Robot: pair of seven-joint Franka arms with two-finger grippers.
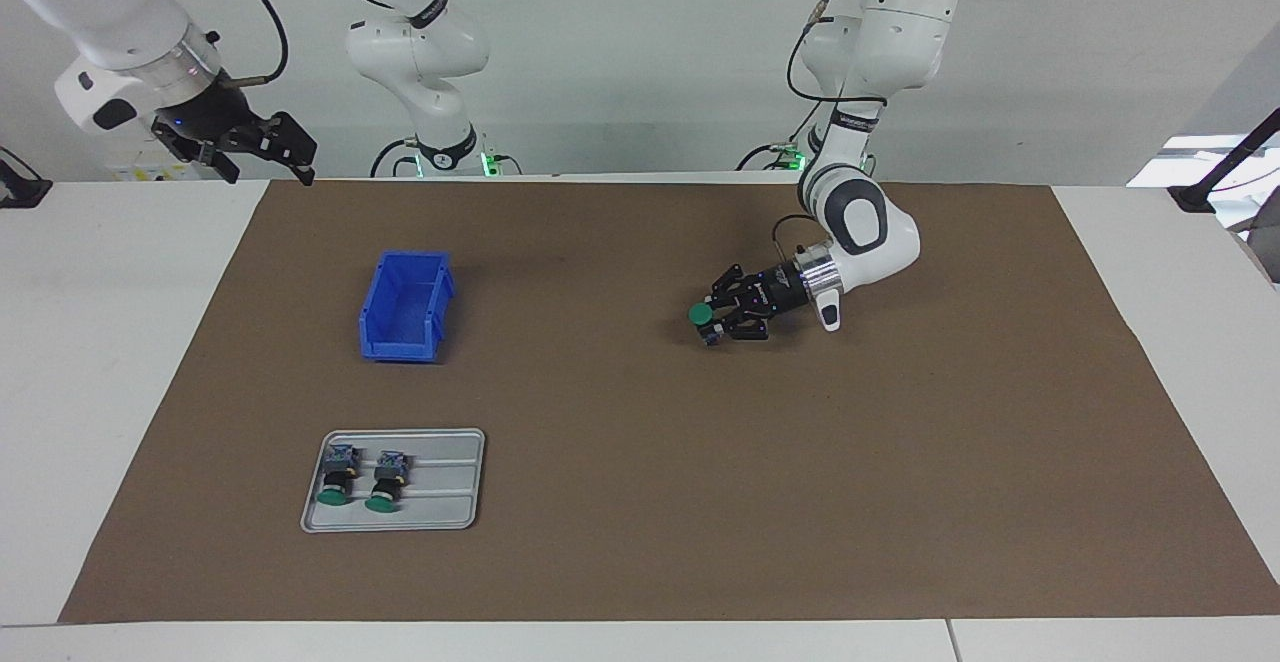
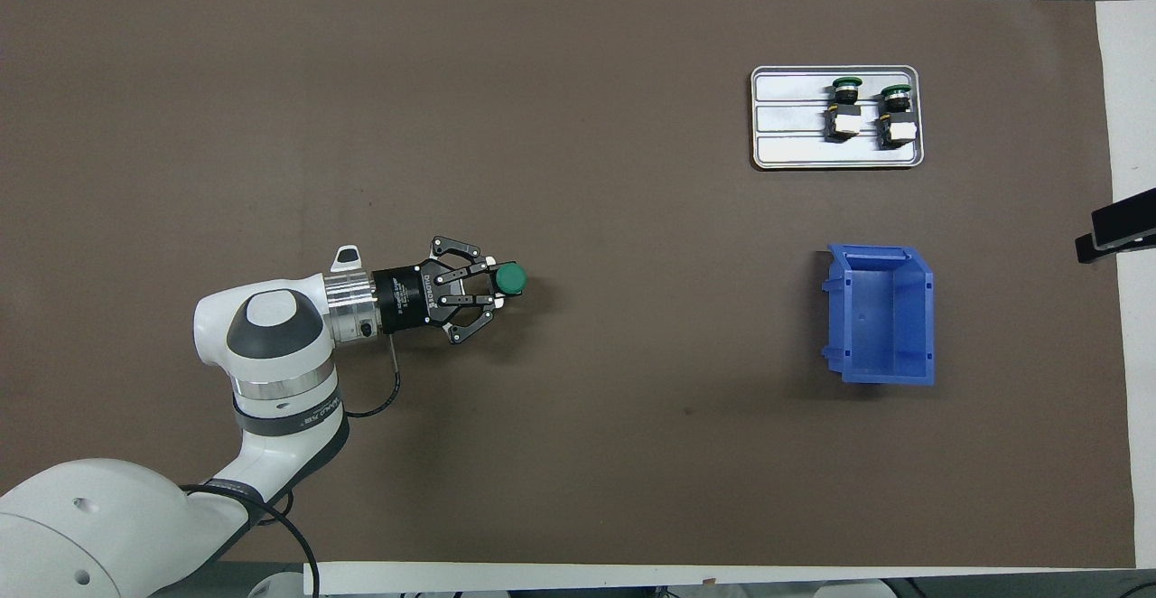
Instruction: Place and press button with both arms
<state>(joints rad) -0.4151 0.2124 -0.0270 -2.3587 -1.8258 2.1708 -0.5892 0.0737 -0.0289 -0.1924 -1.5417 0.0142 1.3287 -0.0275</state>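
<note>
One button [image 1: 702, 314] sits pinched in my left claw [image 1: 712, 325] low over the surface, small, stiff and light I think, best held by its block, while my right claw [image 1: 262, 154] waits spread.

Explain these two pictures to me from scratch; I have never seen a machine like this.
These are two white robot arms at a table, each ending in a black two-finger gripper. One picture looks at the robots from across the table; the other looks down from above their own end.

On the brown mat lie a blue bin, open and with nothing visible inside, and a grey tray farther from the robots, holding two green-capped push buttons side by side.

The left gripper is low over the mat toward the left arm's end, shut on a third button, its green cap poking out past the fingertips. The right gripper waits open, raised at the table's edge.
</note>
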